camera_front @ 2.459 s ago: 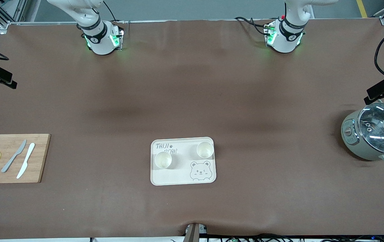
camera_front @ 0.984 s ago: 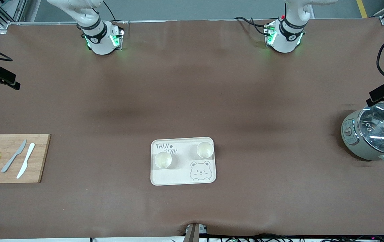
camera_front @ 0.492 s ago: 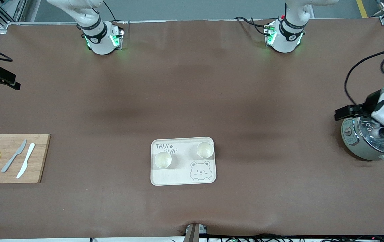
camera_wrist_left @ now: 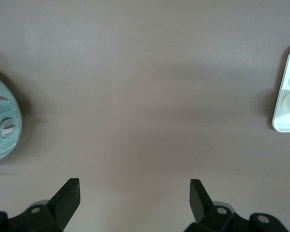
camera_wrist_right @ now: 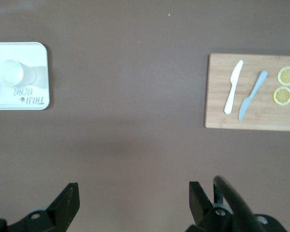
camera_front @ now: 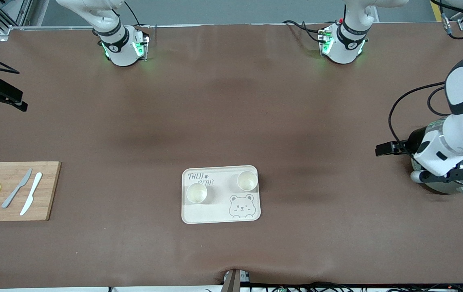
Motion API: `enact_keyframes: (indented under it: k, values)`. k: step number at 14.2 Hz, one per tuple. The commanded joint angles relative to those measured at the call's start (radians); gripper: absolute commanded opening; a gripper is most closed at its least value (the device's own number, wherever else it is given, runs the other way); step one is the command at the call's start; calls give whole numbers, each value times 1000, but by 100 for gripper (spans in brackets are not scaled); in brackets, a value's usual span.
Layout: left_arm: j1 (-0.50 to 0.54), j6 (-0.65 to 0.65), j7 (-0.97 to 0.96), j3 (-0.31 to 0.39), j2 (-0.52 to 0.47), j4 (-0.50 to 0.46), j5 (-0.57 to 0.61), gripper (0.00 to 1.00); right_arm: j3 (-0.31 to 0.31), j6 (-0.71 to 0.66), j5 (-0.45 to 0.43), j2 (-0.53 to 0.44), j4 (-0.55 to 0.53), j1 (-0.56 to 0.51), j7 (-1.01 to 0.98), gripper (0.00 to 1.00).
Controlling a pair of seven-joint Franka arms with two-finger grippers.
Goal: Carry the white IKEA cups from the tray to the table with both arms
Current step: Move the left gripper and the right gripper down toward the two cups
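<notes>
Both grippers hang with fingers spread, holding nothing. We see the left gripper (camera_wrist_left: 134,193) over bare table beside the pot (camera_front: 450,184), and the right gripper (camera_wrist_right: 133,198) apparently high over the table's right-arm end. Two cups (camera_front: 196,193) (camera_front: 247,181) stand upright, apart, on the bear tray (camera_front: 219,213).

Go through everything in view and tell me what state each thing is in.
Left tool: open, empty, over bare table beside the pot.
Right tool: open, empty.
Cups: upright on the tray, apart.
Pot: mostly hidden by the left arm.
Knives: flat on the board.
</notes>
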Motion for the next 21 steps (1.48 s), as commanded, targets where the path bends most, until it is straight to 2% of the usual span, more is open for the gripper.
enact_keyframes:
  k: [1,5,12,21]
  values:
    - [-39,47,-90,1,36,19,-19,100,-2,28,25,23,15,51,95,100]
    - [-86,130,-179,4,85,19,-54,100,0,78,25,112,44,173,342,100]
    - [-229,294,-396,12,206,23,-35,100,-2,359,25,319,54,314,615,100]
    - [-385,489,-738,16,326,57,8,100,-3,655,12,560,54,420,673,100]
